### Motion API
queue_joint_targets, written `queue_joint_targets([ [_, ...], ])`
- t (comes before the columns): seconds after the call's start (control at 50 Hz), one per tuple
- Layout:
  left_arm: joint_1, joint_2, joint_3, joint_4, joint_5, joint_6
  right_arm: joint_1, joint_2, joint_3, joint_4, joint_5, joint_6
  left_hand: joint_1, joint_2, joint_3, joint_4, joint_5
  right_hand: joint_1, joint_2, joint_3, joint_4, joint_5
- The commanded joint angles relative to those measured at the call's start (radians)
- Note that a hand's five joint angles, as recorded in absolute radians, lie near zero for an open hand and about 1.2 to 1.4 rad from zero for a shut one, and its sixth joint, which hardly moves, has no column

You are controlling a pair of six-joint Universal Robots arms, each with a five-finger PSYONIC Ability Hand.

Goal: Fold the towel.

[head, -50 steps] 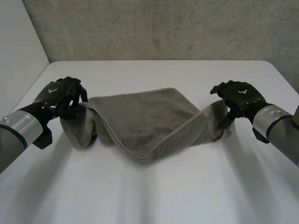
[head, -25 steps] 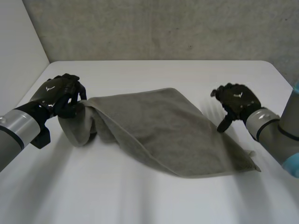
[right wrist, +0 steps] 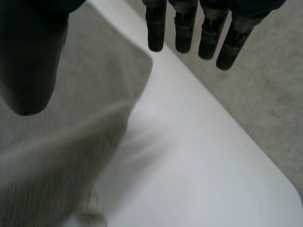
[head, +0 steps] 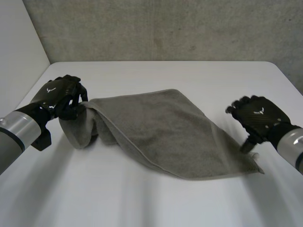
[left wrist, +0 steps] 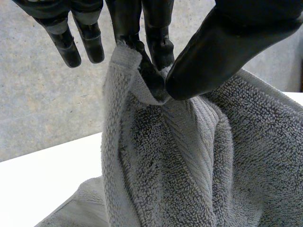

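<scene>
Moved: right hand (head: 259,118), now further right and nearer than half a second ago, beside the towel's near right corner; left hand (head: 61,97) and towel (head: 161,127) unchanged.
Detail: right hand hovers with fingers (right wrist: 189,28) straight and thumb apart, holding nothing. Left hand raised at the left, thumb (left wrist: 222,42) and fingers pinching the towel's left corner, cloth (left wrist: 189,165) hanging below it. Towel slopes from that corner down across the middle of the table (head: 142,198), right end lying flat.
</scene>
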Motion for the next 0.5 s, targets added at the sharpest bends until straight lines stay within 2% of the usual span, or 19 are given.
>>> queue_joint_targets([
  [0.02, 0.0, 0.0, 0.0, -0.002, 0.0, 0.0, -0.14, 0.017, 0.071, 0.047, -0.065, -0.215, 0.077, 0.042, -0.049, -0.055, 0.032, 0.04, 0.015, -0.005, -0.053, 0.021],
  [0.14, 0.002, 0.0, 0.0, -0.002, 0.0, 0.0, -0.196, 0.028, 0.1, 0.042, -0.097, -0.261, 0.077, 0.042, -0.049, -0.055, 0.032, 0.043, 0.018, -0.005, -0.053, 0.024],
  [0.24, 0.0, 0.0, 0.0, -0.002, 0.001, 0.0, -0.25, 0.109, 0.115, 0.039, -0.186, -0.324, 0.077, 0.042, -0.049, -0.055, 0.032, 0.064, 0.039, -0.005, -0.053, 0.044],
  [0.38, 0.002, -0.001, -0.006, 0.0, 0.003, 0.0, -0.259, 0.157, 0.137, 0.036, -0.198, -0.335, 0.077, 0.042, -0.049, -0.055, 0.032, 0.064, 0.039, -0.005, -0.053, 0.044],
  [0.5, 0.0, -0.003, -0.006, 0.0, 0.003, 0.0, -0.256, 0.163, 0.17, -0.038, -0.201, -0.332, 0.077, 0.042, -0.049, -0.055, 0.032, 0.064, 0.039, -0.005, -0.053, 0.044],
])
